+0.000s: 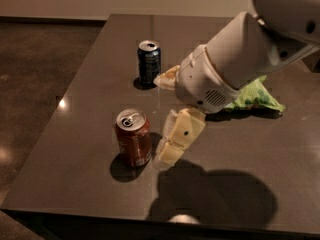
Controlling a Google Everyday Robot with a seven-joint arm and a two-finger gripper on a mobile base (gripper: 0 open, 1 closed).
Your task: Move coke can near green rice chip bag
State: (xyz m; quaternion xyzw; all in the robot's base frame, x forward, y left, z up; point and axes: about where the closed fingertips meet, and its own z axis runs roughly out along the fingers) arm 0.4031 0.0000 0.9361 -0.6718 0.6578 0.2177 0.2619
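The coke can (133, 137) stands upright on the dark table, front left of centre. My gripper (168, 152) hangs from the white arm just to the right of the can, close beside it and low over the table; its cream fingers look open and hold nothing. The green rice chip bag (256, 97) lies at the right behind the arm, which hides most of it. The can and the bag are far apart.
A dark blue can (149, 61) stands upright at the back, behind the coke can. A cream finger of my gripper shows beside it under the arm. The table's front edge (150, 219) and left edge are some way from the coke can.
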